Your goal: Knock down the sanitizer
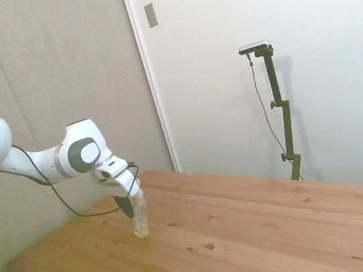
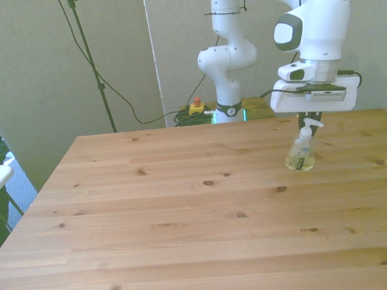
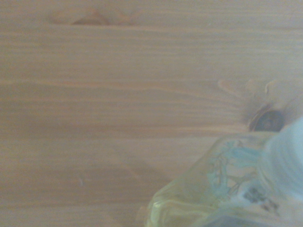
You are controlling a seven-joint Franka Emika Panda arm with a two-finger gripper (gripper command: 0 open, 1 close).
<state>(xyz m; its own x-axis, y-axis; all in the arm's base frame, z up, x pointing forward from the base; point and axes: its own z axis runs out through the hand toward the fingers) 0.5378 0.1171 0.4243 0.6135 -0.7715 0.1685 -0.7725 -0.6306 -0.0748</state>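
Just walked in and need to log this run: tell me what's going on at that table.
A white Franka arm has its end effector down at the top of a small clear sanitizer bottle with yellowish liquid in its base. The bottle stands on the wooden table, toward the front view's right, and in that view it appears to lean a little. It has not been knocked down yet. Whether the end effector actually touches it is unclear.

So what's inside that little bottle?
The sanitizer holds yellowish liquid low down, clear above. It stands on the bare wooden table. Its white cap and pump head show in front of the claw.
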